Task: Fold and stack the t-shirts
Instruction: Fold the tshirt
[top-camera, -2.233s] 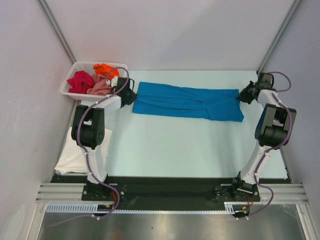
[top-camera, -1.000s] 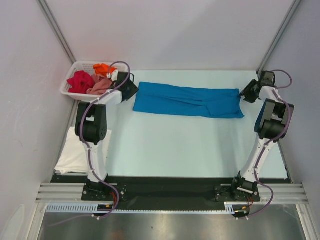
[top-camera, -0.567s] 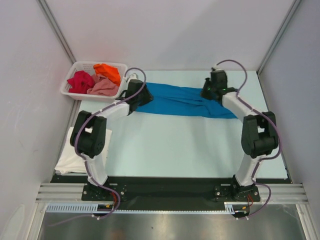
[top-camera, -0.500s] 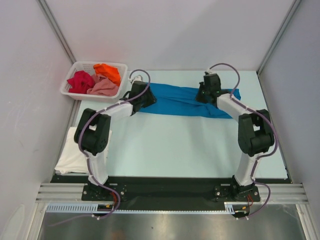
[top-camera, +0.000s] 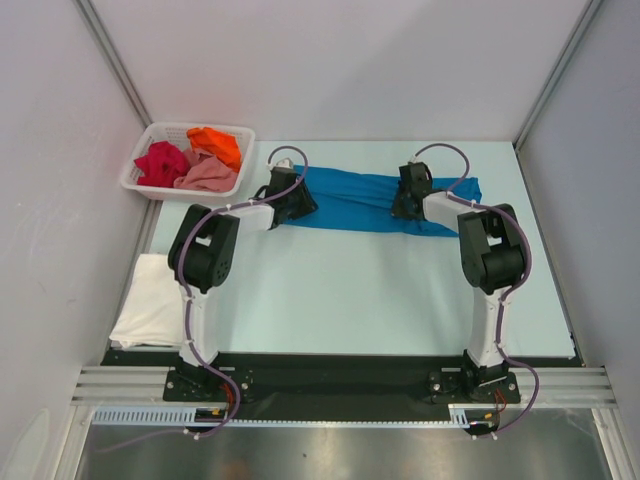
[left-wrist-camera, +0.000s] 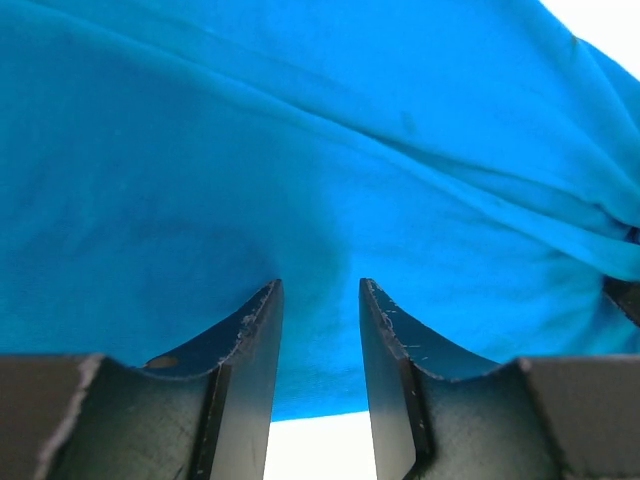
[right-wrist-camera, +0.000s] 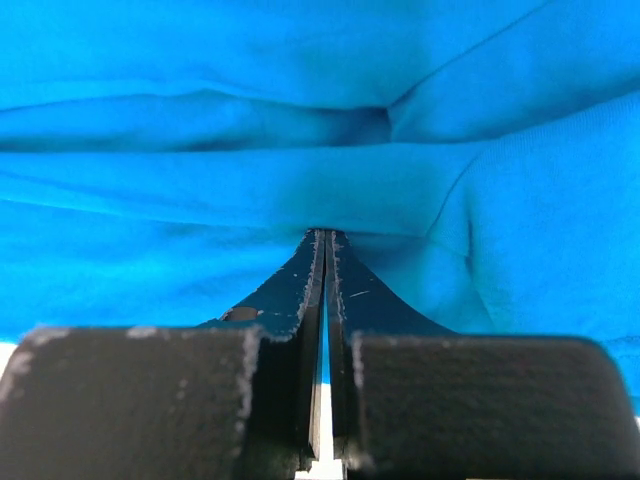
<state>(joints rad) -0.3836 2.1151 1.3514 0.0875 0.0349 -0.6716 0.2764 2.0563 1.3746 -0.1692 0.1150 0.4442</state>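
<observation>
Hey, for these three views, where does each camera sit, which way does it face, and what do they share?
Top external: high behind the arm bases, looking down on the table; left arm and right arm show whole, basket and white t-shirt at left.
Left wrist: on the left arm, facing along the left gripper, fingers parted, onto the blue t-shirt.
Right wrist: on the right arm, facing along the right gripper, fingers shut, pinching that shirt.
Shared: all three show the blue t-shirt.
</observation>
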